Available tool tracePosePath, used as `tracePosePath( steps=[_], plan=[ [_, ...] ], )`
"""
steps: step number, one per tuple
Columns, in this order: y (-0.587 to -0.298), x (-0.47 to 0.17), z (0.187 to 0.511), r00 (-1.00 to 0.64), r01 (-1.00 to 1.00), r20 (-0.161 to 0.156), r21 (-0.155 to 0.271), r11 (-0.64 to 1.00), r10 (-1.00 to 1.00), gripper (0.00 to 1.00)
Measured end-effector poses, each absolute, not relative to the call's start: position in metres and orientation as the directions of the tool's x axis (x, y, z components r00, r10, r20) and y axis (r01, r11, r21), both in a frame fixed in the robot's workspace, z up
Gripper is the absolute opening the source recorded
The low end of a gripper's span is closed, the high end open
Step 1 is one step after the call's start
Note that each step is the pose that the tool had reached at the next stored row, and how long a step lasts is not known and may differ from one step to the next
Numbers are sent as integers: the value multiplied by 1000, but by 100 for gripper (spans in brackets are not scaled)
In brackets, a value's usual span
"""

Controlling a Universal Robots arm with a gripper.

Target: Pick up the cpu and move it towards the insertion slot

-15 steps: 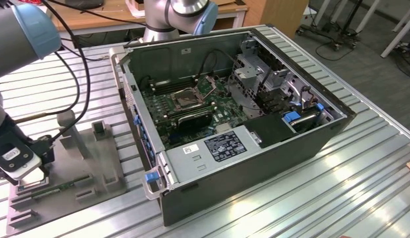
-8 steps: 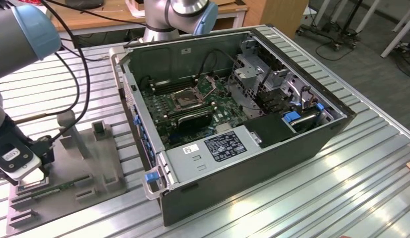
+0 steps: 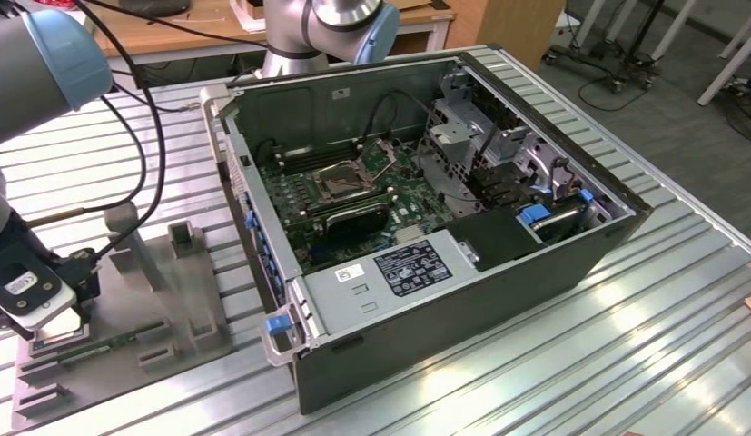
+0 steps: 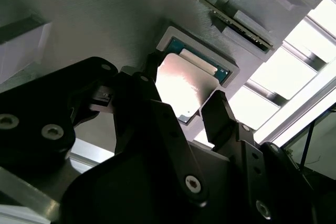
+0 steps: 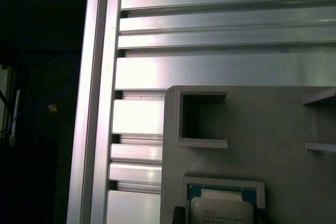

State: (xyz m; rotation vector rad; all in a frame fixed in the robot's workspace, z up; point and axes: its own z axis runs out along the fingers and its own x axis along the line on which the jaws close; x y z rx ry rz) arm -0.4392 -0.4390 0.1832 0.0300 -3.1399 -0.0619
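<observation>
The cpu, a small flat chip with a silvery top, lies in the square recess of the grey plastic tray. It shows again in the first wrist view as the cpu with a teal rim. My gripper is low over the tray at the exterior view's left. Its black fingers stand open on two opposite sides of the chip, not yet shut on it. The insertion slot, a square socket with a dark centre and a metal frame, sits on the green motherboard inside the open computer case, well off to the exterior view's right of the gripper.
A long thin memory stick lies in the tray beside the gripper. Upright tray posts stand between the gripper and the case. The case wall rises around the motherboard. Cables hang off the arm. The slatted metal table spreads all around.
</observation>
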Motion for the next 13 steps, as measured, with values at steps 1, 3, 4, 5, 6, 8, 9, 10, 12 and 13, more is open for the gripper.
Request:
tracePosePath(
  steps=[1,3,4,5,6,8,9,10,12,13],
  plan=[
    [-439,-439,183,-1000,-19,1,39,999,-19,61],
    [-439,-439,184,-1000,-19,1,39,999,-19,61],
    [-439,-439,184,-1000,-19,1,39,999,-19,61],
    [-439,-439,184,-1000,-19,1,39,999,-19,61],
    [-439,-439,184,-1000,-19,1,39,999,-19,61],
    [-439,-439,184,-1000,-19,1,39,999,-19,61],
    [-439,-439,185,-1000,-19,1,39,999,-19,61],
    [-439,-439,185,-1000,-19,1,39,999,-19,61],
    [-439,-439,185,-1000,-19,1,39,999,-19,61],
    [-439,-439,185,-1000,-19,1,39,999,-19,61]
  ],
)
